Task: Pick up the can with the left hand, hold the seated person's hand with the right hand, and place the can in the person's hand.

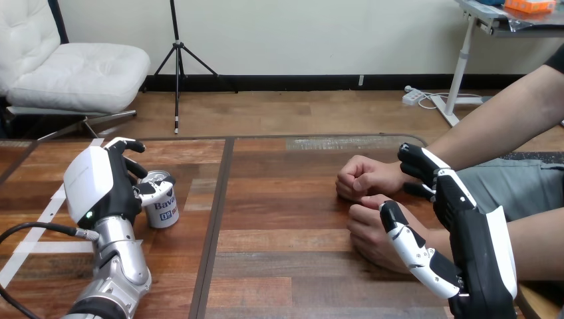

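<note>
A silver and white can (pixel 161 203) stands upright on the wooden table (pixel 286 266) at the left. My left hand (pixel 100 183) is right beside it on its left. The fingers (pixel 130 146) are curled behind the can and the thumb touches its near side, closed round it. At the right the person rests two fists on the table, a farther one (pixel 362 178) and a nearer one (pixel 369 232). My right hand (pixel 475 239) hovers over the nearer wrist, open. Its fingers (pixel 422 166) reach the farther wrist and its thumb sticks out over the nearer fist.
The person's forearms (pixel 505 119) come in from the right edge. A dark seam (pixel 216 219) runs down the table between the can and the fists. White tape strips (pixel 40 219) lie on the table at the far left.
</note>
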Robot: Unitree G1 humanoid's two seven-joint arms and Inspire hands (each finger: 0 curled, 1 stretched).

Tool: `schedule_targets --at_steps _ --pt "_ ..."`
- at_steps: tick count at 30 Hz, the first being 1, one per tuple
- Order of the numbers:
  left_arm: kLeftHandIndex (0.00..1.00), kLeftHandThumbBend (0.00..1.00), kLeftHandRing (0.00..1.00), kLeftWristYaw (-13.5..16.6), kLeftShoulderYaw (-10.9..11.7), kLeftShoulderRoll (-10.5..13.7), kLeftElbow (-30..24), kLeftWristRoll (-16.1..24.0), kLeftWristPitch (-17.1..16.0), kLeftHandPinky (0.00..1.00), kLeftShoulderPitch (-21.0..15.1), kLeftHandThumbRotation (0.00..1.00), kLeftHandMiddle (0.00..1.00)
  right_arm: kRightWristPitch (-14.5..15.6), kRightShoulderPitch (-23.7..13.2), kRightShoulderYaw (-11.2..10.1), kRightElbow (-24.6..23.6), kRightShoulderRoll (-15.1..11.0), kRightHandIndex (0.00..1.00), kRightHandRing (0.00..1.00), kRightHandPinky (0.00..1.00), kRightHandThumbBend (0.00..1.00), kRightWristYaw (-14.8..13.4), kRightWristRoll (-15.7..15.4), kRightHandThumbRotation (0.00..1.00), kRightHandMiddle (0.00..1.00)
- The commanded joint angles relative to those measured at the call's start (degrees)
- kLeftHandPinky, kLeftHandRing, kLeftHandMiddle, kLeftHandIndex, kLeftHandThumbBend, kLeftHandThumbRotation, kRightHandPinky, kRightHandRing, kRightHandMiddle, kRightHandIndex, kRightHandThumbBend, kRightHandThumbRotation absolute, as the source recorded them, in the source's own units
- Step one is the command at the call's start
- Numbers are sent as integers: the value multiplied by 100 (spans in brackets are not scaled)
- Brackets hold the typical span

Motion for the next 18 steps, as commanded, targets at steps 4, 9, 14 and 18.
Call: schedule_targets --at_steps 4,9,14,18 --pt "66 69 48 112 -43 28 -44 54 -188 45 -249 0 49 -89 -211 31 -250 12 84 85 78 51 9 40 42 85" --pt "67 70 49 97 -31 35 -55 39 -233 47 -242 0 50 -85 -225 18 -244 18 84 84 78 51 -32 -53 43 85" --pt "67 72 50 136 -52 43 -74 66 -250 48 -235 0 51 -95 -239 31 -227 29 83 85 78 51 -23 -28 43 85" --pt "67 73 52 147 -55 43 -90 69 -263 49 -231 0 53 -104 -252 34 -213 37 83 85 79 51 -33 -37 42 85"
